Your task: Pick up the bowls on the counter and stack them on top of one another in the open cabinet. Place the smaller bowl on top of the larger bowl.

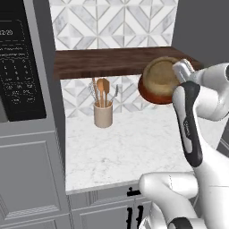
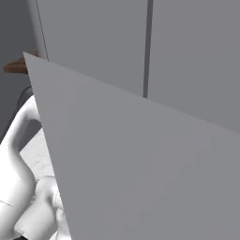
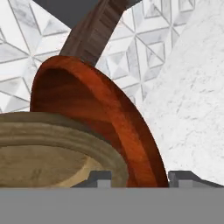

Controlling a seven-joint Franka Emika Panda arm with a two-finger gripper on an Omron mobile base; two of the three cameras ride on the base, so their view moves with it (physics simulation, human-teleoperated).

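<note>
Both bowls are raised together at the right end of the shelf (image 1: pixel 112 60), well above the surface (image 1: pixel 129 143), so the step looks like delivery to the open cabinet. The small tan bowl (image 3: pixel 48 153) sits inside the wide reddish bowl (image 3: pixel 105 118), tilted; next they need levelling and setting down. The tool (image 3: pixel 135 177) seems clamped on the reddish bowl's rim, though its fingertips are mostly cut off.

Two bowls (image 1: pixel 159 80) (nested), one utensil holder (image 1: pixel 103 113), perhaps four utensils (image 1: pixel 103 91).

Arm (image 1: pixel 192 129) raised, bent at elbow, gripper (image 1: pixel 184 70) up high, tips (image 3: pixel 99 176) low in hand view, jaw state unclear
</note>
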